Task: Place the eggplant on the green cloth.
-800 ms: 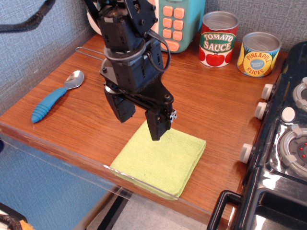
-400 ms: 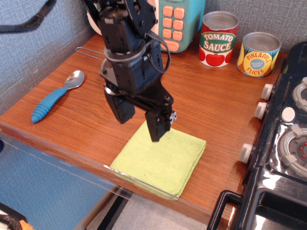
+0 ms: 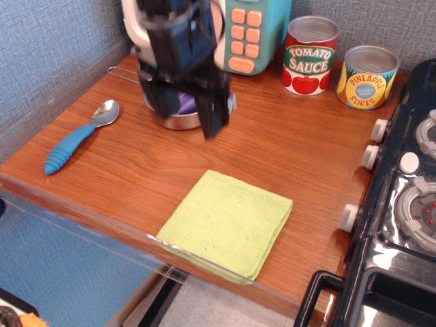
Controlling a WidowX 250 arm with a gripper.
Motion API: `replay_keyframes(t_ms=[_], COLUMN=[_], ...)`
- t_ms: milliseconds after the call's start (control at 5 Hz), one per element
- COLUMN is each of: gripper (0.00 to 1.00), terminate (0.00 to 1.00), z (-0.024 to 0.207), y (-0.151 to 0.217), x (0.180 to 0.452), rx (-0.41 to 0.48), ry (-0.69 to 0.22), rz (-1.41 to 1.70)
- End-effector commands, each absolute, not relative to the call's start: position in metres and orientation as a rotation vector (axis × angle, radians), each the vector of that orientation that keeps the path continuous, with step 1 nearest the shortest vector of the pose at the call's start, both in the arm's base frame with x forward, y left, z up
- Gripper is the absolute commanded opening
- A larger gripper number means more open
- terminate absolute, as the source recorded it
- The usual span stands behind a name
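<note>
The eggplant (image 3: 185,103) shows only as a sliver of purple between the gripper's dark fingers, sitting in the small steel pan (image 3: 176,120) at the back of the wooden table (image 3: 286,157). The stove (image 3: 402,204) fills the right edge. The green cloth (image 3: 228,223) lies flat and bare near the front edge, well apart from the pan. The gripper (image 3: 187,117) hangs in front of the pan, blurred, fingers spread wide. Two cans, tomato sauce (image 3: 310,54) and pineapple slices (image 3: 368,76), stand at the back. The blue-handled spoon (image 3: 78,138) lies far left.
</note>
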State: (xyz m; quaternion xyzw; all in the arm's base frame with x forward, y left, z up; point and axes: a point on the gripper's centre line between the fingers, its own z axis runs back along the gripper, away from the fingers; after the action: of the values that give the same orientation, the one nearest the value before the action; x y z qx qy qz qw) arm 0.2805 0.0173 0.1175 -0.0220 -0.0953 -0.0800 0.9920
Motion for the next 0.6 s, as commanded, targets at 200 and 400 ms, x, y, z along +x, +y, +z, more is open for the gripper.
replay_keyframes(t_ms=[200,400], gripper=[1.0,1.0], terminate=[0.0,0.0], z=[0.109,0.079], y=[0.085,0.094], x=[0.369,0.389], rx=[0.047,0.054], ry=[-0.209,-0.149], rz=[-0.102,-0.105])
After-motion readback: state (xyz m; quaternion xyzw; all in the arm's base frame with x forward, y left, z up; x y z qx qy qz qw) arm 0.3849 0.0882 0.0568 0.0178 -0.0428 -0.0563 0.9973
